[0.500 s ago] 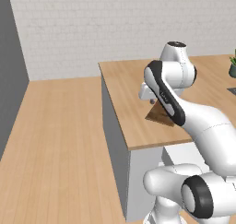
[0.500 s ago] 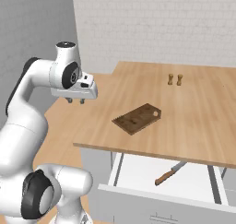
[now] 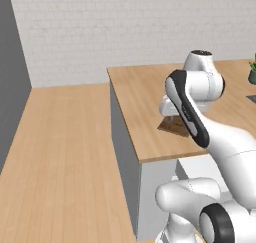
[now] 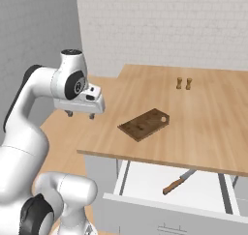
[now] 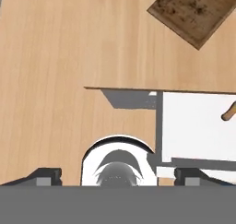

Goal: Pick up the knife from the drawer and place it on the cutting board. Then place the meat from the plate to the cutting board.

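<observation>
The knife lies in the open drawer, wooden handle toward the front; its handle end shows at the right edge of the hand view. The dark brown cutting board rests on the counter above the drawer, and shows too in the left base view and the hand view. My gripper hangs open, pointing down, near the counter's front left corner and well left of the board. Its fingertips stand wide apart with nothing between them. The plate and the meat are out of view.
Two small wooden shakers stand at the back of the wooden counter. A potted plant sits at the counter's far right. The drawer's light grey front juts out below the counter edge. Wooden floor lies left of the counter.
The hand has sunk slightly near the counter's front left corner, still open. The board, the knife and the drawer have not moved.
</observation>
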Robot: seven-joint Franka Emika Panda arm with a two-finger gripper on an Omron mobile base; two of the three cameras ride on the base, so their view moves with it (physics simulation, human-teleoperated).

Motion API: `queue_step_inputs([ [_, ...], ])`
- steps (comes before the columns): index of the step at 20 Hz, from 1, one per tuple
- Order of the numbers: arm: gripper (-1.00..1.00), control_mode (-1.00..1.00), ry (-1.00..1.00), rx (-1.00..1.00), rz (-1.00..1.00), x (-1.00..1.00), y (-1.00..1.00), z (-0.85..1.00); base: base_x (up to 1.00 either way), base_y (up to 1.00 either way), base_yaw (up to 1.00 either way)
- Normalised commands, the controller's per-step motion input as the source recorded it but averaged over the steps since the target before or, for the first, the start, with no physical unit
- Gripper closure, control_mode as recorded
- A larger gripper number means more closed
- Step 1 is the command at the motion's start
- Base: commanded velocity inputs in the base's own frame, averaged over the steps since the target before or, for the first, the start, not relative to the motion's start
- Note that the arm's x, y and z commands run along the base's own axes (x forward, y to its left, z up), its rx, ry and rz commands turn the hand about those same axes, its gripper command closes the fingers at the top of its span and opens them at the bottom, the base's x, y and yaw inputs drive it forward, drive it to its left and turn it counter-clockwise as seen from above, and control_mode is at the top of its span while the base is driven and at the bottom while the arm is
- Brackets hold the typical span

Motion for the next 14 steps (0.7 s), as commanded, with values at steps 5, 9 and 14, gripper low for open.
queue_step_inputs([
  [5, -1.00, -1.00, 0.09, 0.00, -0.03, -0.46, -0.04, -0.47, 0.00, 0.00, 0.00],
  [9, -1.00, -1.00, 0.04, 0.00, 0.00, -0.21, 0.00, -0.51, 0.00, 0.00, 0.00],
  [14, -1.00, -1.00, 0.09, 0.00, 0.00, -0.33, 0.00, -0.20, 0.00, 0.00, 0.00],
])
